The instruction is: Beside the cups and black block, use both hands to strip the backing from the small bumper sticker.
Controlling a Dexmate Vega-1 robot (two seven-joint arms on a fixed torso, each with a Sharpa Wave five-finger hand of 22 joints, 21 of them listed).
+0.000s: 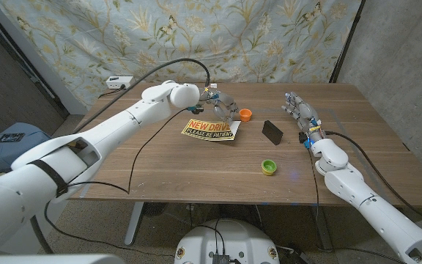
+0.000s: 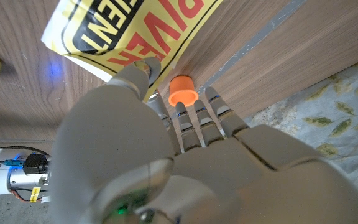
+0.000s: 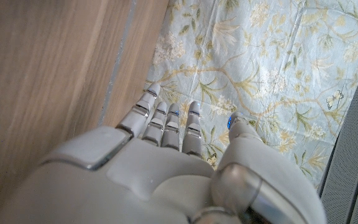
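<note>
Near the middle of the wooden table (image 1: 196, 165), in the head view, lies the bumper sticker (image 1: 211, 130): a yellow rectangle with red lettering above a black band of smaller yellow words. It is lifted at its right end, its long axis running roughly across the table with a slight tilt, the text reading upright from the robot's side. The left hand (image 1: 224, 107) holds its far right corner, fingers loosely spread and reaching toward the orange cup (image 1: 245, 114) just beside it. The black block (image 1: 272, 132) stands to the right, the green cup (image 1: 269, 167) nearer the robot. The right hand (image 1: 301, 114) is well apart from the sticker, fingers extended and holding nothing.

In the left wrist view, the sticker (image 2: 135, 28) shows its yellow face and black band (lettering turned over by the camera). The left hand's (image 2: 166, 149) fingers (image 2: 194, 121) lie side by side, slightly parted, pointing at the orange cup (image 2: 183, 90); the thumb and index finger pinch the sticker's edge.

In the right wrist view, the right hand (image 3: 160, 168) has its fingers (image 3: 166, 124) straight and close together, empty, over the table's (image 3: 48, 81) edge.
</note>
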